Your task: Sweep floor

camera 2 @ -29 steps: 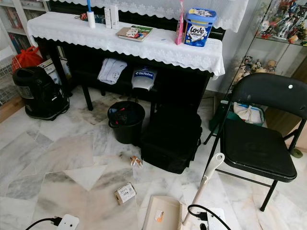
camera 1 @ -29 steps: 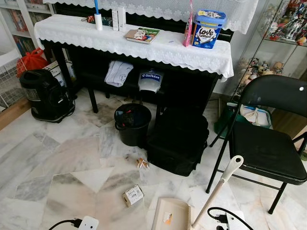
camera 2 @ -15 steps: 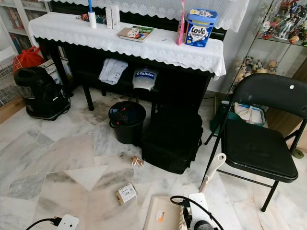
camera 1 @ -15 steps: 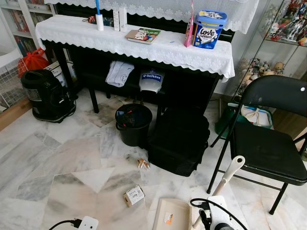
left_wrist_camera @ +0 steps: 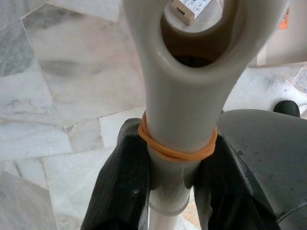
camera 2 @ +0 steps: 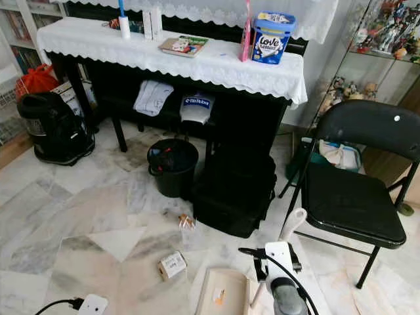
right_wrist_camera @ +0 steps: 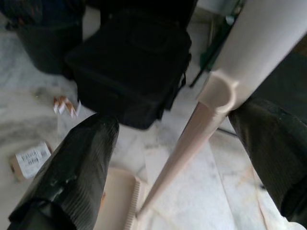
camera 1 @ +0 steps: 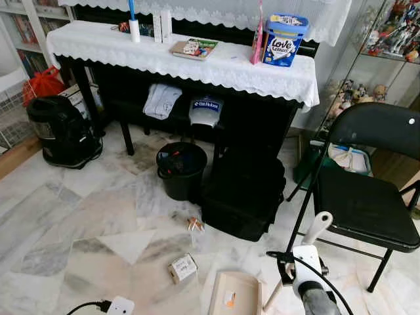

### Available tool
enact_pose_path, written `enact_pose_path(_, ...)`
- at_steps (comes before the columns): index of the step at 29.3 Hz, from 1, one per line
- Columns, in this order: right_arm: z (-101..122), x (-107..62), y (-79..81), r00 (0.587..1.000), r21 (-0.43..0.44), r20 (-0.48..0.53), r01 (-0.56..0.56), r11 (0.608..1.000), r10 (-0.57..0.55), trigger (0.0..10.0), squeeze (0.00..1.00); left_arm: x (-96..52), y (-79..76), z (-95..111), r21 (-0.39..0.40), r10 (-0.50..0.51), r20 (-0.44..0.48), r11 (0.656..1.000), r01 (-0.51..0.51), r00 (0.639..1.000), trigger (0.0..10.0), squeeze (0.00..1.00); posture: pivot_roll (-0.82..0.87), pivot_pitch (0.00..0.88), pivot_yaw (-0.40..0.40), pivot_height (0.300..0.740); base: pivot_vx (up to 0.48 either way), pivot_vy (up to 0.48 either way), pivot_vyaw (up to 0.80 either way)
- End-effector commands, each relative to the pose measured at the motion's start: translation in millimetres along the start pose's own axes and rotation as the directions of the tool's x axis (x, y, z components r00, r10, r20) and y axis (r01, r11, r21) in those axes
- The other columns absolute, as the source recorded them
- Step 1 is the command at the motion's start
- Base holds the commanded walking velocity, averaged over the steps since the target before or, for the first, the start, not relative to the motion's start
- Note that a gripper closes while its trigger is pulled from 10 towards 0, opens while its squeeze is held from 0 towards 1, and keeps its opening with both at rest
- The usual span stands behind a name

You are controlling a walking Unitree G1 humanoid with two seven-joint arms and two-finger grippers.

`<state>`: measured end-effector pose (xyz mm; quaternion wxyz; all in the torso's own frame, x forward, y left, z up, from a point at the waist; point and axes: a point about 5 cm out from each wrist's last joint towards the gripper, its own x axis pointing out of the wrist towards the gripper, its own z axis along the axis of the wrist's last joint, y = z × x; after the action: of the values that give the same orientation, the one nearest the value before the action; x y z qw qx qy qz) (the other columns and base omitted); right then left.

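Observation:
The beige dustpan (camera 1: 235, 294) lies on the marble floor with an orange scrap in it. Its long handle (camera 1: 317, 228) leans up towards the chair. My right gripper (right_wrist_camera: 172, 120) is open, one black finger (right_wrist_camera: 76, 167) on each side of that handle (right_wrist_camera: 225, 86) without touching it. The right arm (camera 1: 307, 279) rises from the bottom edge. My left gripper (left_wrist_camera: 177, 143) is shut on a beige broom handle (left_wrist_camera: 182, 91) with a loop end and an orange rubber band. A small cardboard box (camera 1: 182, 267) and a crumpled wrapper (camera 1: 195, 224) lie on the floor.
Ahead stand a black bin (camera 1: 181, 169) and a black bag (camera 1: 244, 193) under a table with a white lace cloth (camera 1: 184, 56). A black folding chair (camera 1: 367, 190) is close on the right, a black vacuum (camera 1: 60, 131) at the left.
My right arm has come up from the bottom edge and forward along the dustpan handle. The left arm, the dustpan and the litter have stayed where they were.

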<state>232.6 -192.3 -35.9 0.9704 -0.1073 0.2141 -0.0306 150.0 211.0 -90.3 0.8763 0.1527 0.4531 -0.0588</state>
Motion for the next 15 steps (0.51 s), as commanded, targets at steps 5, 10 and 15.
enact_pose_path(5,8.7,-1.1,7.5,0.997,0.022,0.077,0.021,1.000,-0.023,10.0,0.00,-1.9,-22.2,-10.1,-0.035,-0.082,-0.035,0.996,0.080,0.996,10.0,0.00,-0.02,0.000,-0.127,0.740,0.000,0.000,0.00)
enact_pose_path(10,10.4,-1.2,9.9,0.996,0.022,0.089,0.025,0.999,-0.027,10.0,0.00,-2.0,-21.7,-10.4,-0.036,-0.080,-0.035,0.996,0.079,0.996,10.0,0.00,-0.01,0.000,-0.125,0.740,0.000,0.000,0.00)
enact_pose_path(15,13.0,-1.7,11.0,0.993,0.010,0.112,0.037,0.999,-0.038,10.0,0.00,-1.9,-21.7,-9.9,-0.037,-0.081,-0.032,0.996,0.080,0.996,10.0,0.00,-0.01,0.000,-0.124,0.740,0.000,0.000,0.00)
